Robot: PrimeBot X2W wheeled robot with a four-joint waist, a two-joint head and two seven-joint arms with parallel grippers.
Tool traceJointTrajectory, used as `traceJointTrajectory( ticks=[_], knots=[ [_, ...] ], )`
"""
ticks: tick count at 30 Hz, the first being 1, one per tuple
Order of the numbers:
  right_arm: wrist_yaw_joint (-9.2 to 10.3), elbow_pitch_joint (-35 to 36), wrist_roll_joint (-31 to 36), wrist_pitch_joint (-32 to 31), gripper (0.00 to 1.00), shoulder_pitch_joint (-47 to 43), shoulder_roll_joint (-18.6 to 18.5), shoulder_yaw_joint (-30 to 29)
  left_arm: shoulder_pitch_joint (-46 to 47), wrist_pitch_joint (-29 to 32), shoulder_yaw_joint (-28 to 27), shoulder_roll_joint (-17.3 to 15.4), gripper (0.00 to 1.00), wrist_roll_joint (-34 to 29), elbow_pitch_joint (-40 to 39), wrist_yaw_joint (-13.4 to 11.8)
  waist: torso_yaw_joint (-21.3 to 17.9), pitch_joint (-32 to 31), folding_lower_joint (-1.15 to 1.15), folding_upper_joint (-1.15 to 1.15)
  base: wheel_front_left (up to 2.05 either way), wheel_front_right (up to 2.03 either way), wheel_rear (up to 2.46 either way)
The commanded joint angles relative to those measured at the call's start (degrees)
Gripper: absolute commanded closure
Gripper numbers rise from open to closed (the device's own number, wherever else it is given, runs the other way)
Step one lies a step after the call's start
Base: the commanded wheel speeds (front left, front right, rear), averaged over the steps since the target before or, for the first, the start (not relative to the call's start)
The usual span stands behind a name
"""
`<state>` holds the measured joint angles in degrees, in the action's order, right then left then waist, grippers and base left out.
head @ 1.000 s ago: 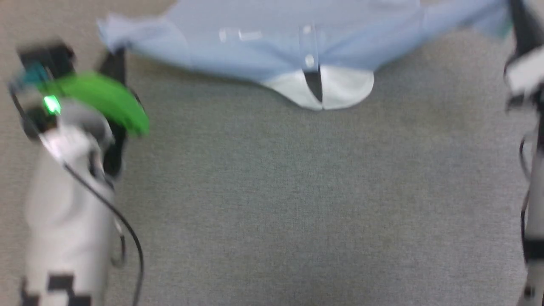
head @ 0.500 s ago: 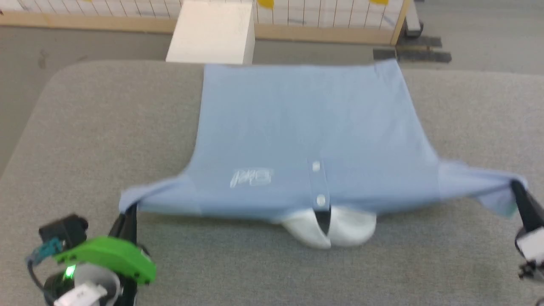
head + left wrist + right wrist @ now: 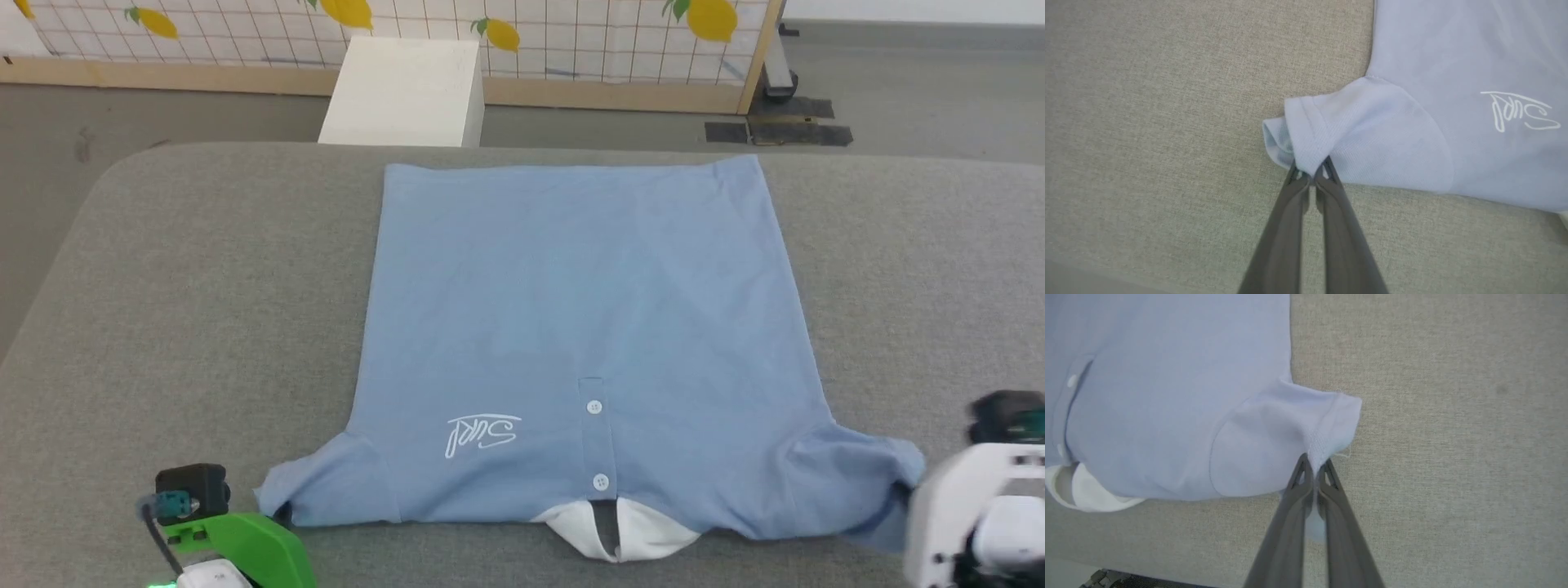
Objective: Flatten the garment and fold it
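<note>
The garment [image 3: 580,327], a light blue polo shirt, lies spread face up on the grey table [image 3: 188,269], white collar [image 3: 620,531] toward me and hem at the far side. Its white cursive logo [image 3: 482,433] and two white buttons face up. My left gripper [image 3: 1310,173] is shut on the cuff of the garment [image 3: 1372,139] sleeve at the near left. My right gripper [image 3: 1314,463] is shut on the cuff of the other sleeve of the garment [image 3: 1265,445] at the near right. In the head view the fingertips partly show at the cuffs.
A white box [image 3: 404,90] stands on the floor beyond the table's far edge, in front of a lemon-patterned screen with a wooden frame [image 3: 571,33]. Bare grey table surface flanks the shirt on both sides.
The head camera has tilted up, so the whole shirt and the room behind now show. The sleeves, stretched taut and lifted earlier, now lie lower and slacker on the table. Both grippers stay shut.
</note>
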<state>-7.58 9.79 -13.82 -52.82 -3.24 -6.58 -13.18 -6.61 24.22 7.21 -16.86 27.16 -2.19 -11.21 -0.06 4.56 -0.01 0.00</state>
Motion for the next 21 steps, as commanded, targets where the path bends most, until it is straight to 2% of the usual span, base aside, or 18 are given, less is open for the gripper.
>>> traceJointTrajectory(
  ticks=[1,5,9,10,11,12,17,21],
  knots=[
    [0.09,-1.35,1.87,-1.37,1.0,1.12,-0.43,1.67,1.75,-0.18,0.08,0.23,1.0,0.22,0.94,0.0,-0.11,0.72,0.01,0.0,0.0,0.0,0.0],
    [0.09,-7.32,4.66,-4.08,1.0,1.27,-1.21,5.43,3.27,-1.6,0.29,1.23,1.0,0.91,3.48,0.59,0.17,1.58,0.01,0.0,0.0,0.0,0.0],
    [0.09,-11.31,3.5,-4.02,1.0,1.07,-1.17,6.23,3.92,-3.85,-0.11,2.14,1.0,1.54,4.45,0.85,0.59,2.09,0.01,0.0,0.0,0.0,0.0],
    [0.09,-11.49,2.75,-3.02,0.9,1.33,-0.93,5.68,3.91,-4.4,-0.33,2.3,1.0,1.72,4.41,0.84,0.61,2.12,0.01,0.0,0.0,0.0,0.0],
    [0.09,-11.48,1.86,-1.61,0.4,1.79,-0.76,5.1,3.85,-5.02,-0.64,2.44,1.0,1.9,4.25,0.78,0.63,2.11,0.01,0.0,0.0,0.0,0.0],
    [0.09,-11.19,0.69,-0.04,0.0,2.32,-0.61,4.5,3.72,-5.57,-0.97,2.55,1.0,2.09,3.98,0.69,0.63,2.01,0.01,0.0,0.0,0.0,0.0],
    [0.09,-7.0,-7.02,8.87,0.0,6.4,0.65,-0.6,2.89,-7.15,-1.96,3.02,1.0,3.04,1.46,0.53,0.87,1.51,0.01,0.0,0.0,0.0,0.0],
    [0.09,-3.75,-9.76,15.64,0.0,11.73,0.8,-4.2,2.65,-7.0,-1.95,2.67,1.0,2.79,-0.76,0.17,1.08,1.61,0.01,0.0,0.0,0.0,0.0]
  ],
)
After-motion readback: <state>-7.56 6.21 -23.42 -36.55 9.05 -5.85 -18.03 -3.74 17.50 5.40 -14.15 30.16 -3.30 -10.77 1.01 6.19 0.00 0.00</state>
